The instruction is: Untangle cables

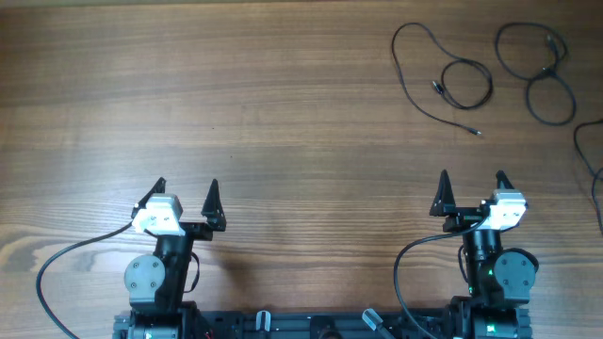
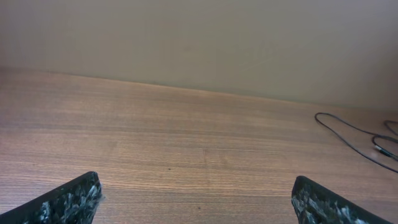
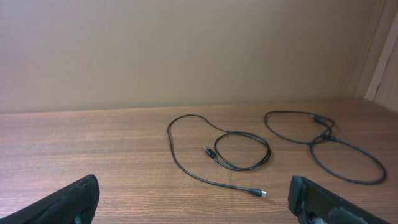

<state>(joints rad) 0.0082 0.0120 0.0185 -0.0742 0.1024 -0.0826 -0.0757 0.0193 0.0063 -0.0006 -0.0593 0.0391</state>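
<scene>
The cables [image 1: 544, 75] lie in the upper right of the overhead view on the bare desk [image 1: 283, 94]. The looped cord [image 3: 261, 194] curls once over itself. Just right of it, the figure-eight cord [image 3: 323, 132] pinches where it crosses itself, and the two look apart. A third cord [image 1: 578, 139] runs off the right edge.

That pinch is probably the work left (knotted or merely overlapped, it is too small to tell). The left hand [image 1: 186, 188] and right hand [image 1: 472, 181] both stand wide and empty along the bottom, well apart from the cords. The right one is nearer. It should close on a single strand beside the crossing, not on it, and draw outward gently.
</scene>
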